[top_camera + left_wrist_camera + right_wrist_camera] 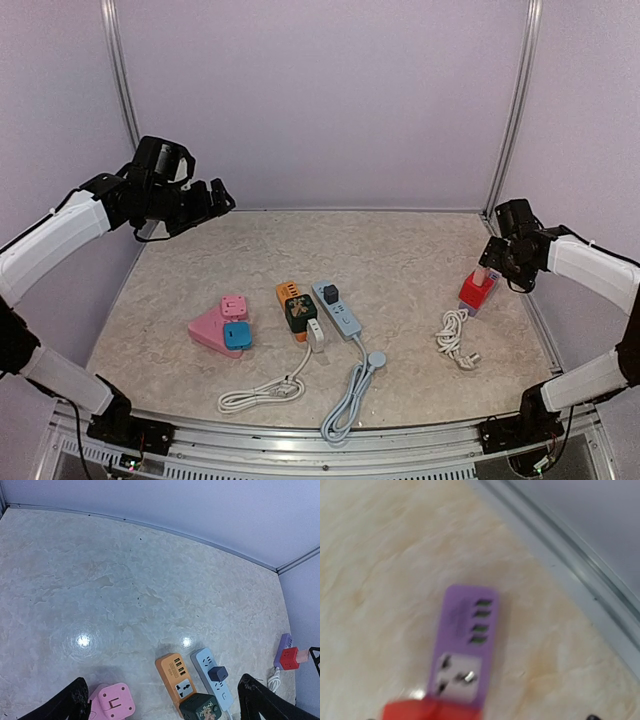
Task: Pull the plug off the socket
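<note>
Red cube plug stood on the purple plastic power strip at the right edge of the marbled table — your right gripper was just above it, grip indeterminate; left gripper was aloft, jaws wide.

No text can be read in any view.

The dark green cube adapter has pale printing on its side, either lettering or a pattern, and it is too small to make out. The purple power strip shows a faint darker print beside its four green slots, but motion blur smears it past reading. No brand, number or sign is legible on either of them.
</note>
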Robot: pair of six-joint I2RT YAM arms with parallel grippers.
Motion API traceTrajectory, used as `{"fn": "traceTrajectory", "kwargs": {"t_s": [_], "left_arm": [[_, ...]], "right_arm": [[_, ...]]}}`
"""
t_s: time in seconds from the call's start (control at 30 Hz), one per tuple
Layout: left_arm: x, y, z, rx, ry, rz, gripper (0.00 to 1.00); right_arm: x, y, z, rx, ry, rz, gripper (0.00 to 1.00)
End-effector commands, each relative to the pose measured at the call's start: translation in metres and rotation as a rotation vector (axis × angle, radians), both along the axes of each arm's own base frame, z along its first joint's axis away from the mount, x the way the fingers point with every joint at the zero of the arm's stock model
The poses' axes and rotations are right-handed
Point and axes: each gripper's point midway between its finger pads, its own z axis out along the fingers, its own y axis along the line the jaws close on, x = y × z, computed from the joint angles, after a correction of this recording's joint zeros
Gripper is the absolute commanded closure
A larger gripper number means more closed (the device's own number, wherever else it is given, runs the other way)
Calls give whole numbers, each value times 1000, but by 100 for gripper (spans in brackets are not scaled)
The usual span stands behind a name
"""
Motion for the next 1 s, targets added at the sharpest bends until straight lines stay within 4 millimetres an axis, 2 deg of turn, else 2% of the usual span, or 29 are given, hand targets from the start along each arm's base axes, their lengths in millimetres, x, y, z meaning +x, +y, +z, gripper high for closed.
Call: {"fn": "traceTrajectory", "kwargs": {"t_s": [0.0, 0.1, 0.13, 0.17, 0.37, 0.6, 0.8, 0.9, 0.97], "left_arm": [[2, -1, -3, -16, 0, -7, 1], [2, 1, -7, -19, 7, -5, 1], [2, 1, -9, -21, 10, -3, 1], [2, 2, -10, -23, 11, -3, 1], [4, 2, -13, -24, 23, -9, 1], [6, 7, -13, -17, 27, 0, 1], [6, 9, -12, -15, 30, 3, 1], [4, 5, -13, -30, 40, -12, 1], [3, 3, -15, -44, 47, -15, 1]], "right_arm": [[18, -23, -10, 122, -47, -6, 11], [31, -36, -16, 203, -67, -15, 9], [34, -46, -24, 238, -66, -32, 9], [40, -48, -29, 280, -75, -24, 9], [62, -42, -67, 431, -63, 8, 13], [72, -40, -108, 476, -10, 6, 29], [75, -21, -132, 473, 48, 87, 40], [76, 1, -137, 461, 72, 151, 43], [77, 23, -139, 457, 84, 209, 44]]}}
